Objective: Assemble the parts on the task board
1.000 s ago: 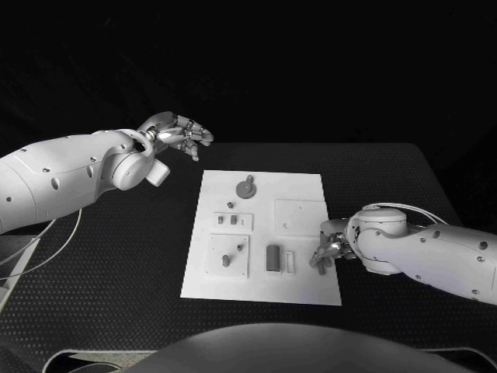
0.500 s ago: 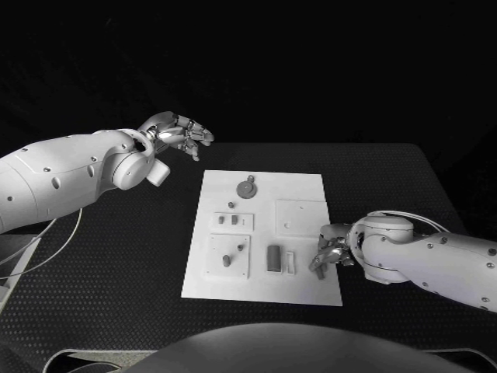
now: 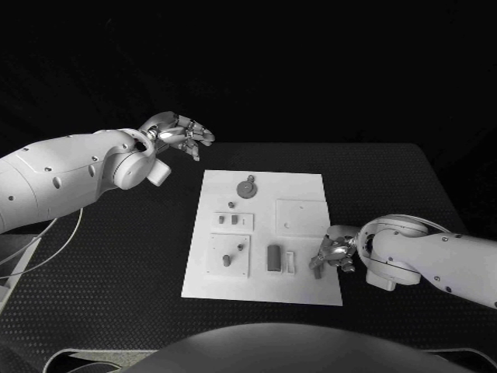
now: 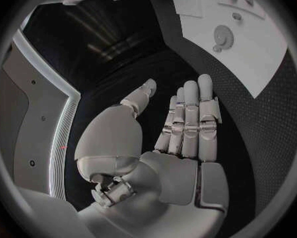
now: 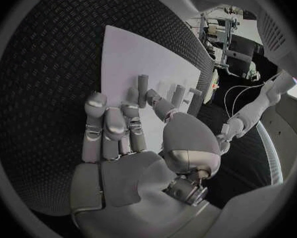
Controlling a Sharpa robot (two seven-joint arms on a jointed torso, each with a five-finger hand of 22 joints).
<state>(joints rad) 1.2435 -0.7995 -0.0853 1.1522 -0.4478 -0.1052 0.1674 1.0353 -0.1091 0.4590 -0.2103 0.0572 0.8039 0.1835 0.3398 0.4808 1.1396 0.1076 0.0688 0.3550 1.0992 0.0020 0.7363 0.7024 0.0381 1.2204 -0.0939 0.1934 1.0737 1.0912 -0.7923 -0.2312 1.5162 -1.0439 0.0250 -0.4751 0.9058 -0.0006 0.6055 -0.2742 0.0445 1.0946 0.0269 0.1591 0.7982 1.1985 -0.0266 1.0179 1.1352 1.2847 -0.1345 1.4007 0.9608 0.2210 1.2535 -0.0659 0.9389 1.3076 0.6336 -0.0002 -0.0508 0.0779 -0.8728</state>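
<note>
Flat white task board point(image 3: 299, 186) on dimpled black table point(image 3: 114, 256)

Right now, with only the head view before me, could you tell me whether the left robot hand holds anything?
Observer: No; the left wrist view shows the left robot hand bare-palmed, fingers straight.
Operator: Thank you. What is at the right robot hand?
Observer: The right wrist view shows an upright grey peg between its thumb and fingers, over the task board; whether they touch it, I cannot tell.
</note>
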